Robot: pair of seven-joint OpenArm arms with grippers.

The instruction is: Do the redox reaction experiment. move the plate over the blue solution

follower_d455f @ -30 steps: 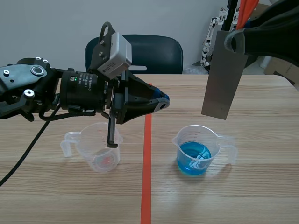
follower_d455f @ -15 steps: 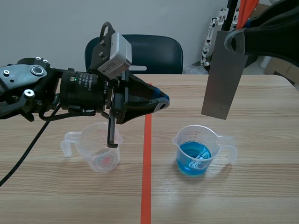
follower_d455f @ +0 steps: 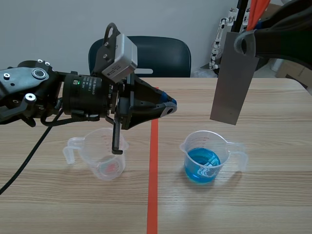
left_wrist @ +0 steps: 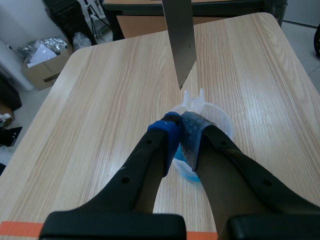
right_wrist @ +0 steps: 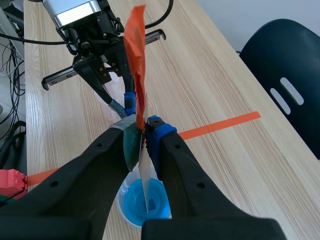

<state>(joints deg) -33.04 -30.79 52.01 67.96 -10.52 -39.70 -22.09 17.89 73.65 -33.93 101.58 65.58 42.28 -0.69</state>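
Wooden table below; my right gripper clamps the grey plate upright above the blue solution, presumably for straight dipping. My left gripper hangs aside, closed and empty.

Bright, even room light casts a faint shadow beside the cup.

Item 1: left arm, enters from frame left, level at mid-height; left gripper near centre, 2 fingers pressed together.
Item 2: right arm, upper right corner; right gripper clamped on plate.
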